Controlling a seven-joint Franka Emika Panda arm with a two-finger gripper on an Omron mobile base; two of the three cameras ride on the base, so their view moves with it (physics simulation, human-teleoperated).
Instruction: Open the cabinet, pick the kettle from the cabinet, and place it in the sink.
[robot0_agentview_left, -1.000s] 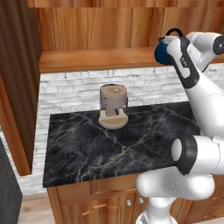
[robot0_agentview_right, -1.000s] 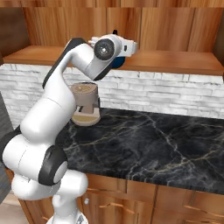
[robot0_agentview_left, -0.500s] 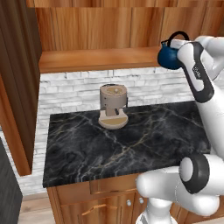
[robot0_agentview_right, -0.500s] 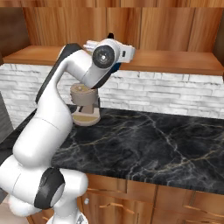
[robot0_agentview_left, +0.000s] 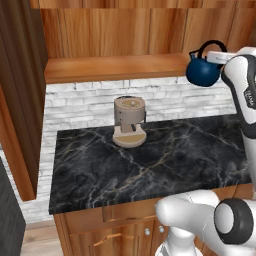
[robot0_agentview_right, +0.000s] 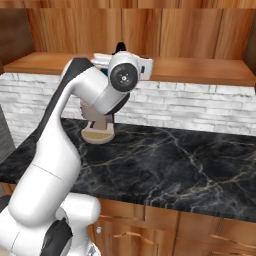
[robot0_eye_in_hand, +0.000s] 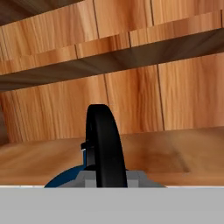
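Observation:
My gripper (robot0_agentview_left: 217, 51) is shut on the black loop handle of the dark-blue kettle (robot0_agentview_left: 203, 72). The kettle hangs just in front of the right end of the open cabinet's wooden shelf (robot0_agentview_left: 115, 67), above the counter. In the hand view the handle (robot0_eye_in_hand: 101, 144) rises straight up between my fingertips, with a sliver of the blue body (robot0_eye_in_hand: 65, 179) below and the shelf (robot0_eye_in_hand: 175, 153) and cabinet back behind. In the right base view my arm covers most of the kettle; its handle top (robot0_agentview_right: 120, 48) peeks out. The sink is out of view.
A tan cylindrical coffee machine (robot0_agentview_left: 129, 120) stands on the black marble counter (robot0_agentview_left: 165, 160) against the white brick wall. The open cabinet door (robot0_agentview_left: 20, 100) juts out at the left. Lower cabinets (robot0_agentview_left: 115, 230) run under the counter.
The kettle, held by its handle, has shifted right and slightly down, away from the shelf. My forearm has swung with it.

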